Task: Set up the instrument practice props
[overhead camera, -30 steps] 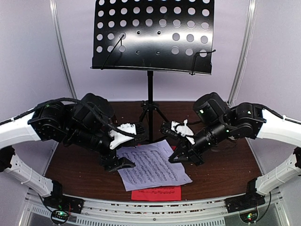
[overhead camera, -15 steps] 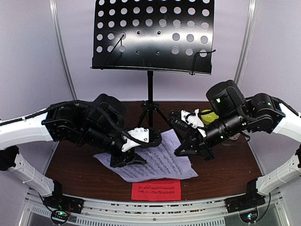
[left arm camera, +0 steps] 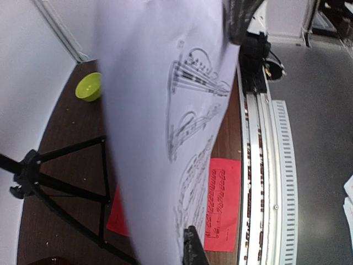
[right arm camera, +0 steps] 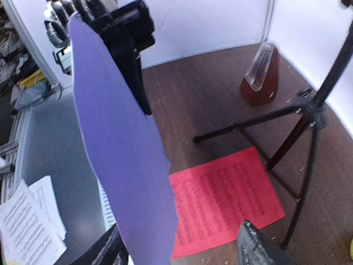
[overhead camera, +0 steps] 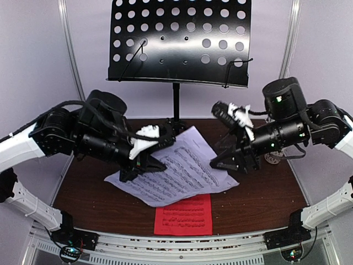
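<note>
The black music stand (overhead camera: pixel 182 41) rises at the back on its tripod (overhead camera: pixel 176 118). My left gripper (overhead camera: pixel 140 164) is shut on the left part of the white music sheet (overhead camera: pixel 179 168), which hangs tilted above the table. One of the left fingers (left arm camera: pixel 194 251) shows against the sheet's printed side. My right gripper (overhead camera: pixel 236 159) stands open at the sheet's right edge; in the right wrist view the sheet (right arm camera: pixel 124 149) passes close to its left finger. The red music sheet (overhead camera: pixel 185 214) lies flat at the front. The metronome (right arm camera: pixel 262 74) stands beyond the tripod legs.
A small green bowl (left arm camera: pixel 88 86) sits near the wall. The tripod's legs (right arm camera: pixel 259 121) spread over the middle of the brown table (overhead camera: pixel 83 187). A metal rail (left arm camera: pixel 259 165) runs along the near edge. Loose papers (right arm camera: pixel 30 226) lie off the table.
My left gripper shut on the white sheet and raised it. My right gripper let go, opened and drew up and to the right.
</note>
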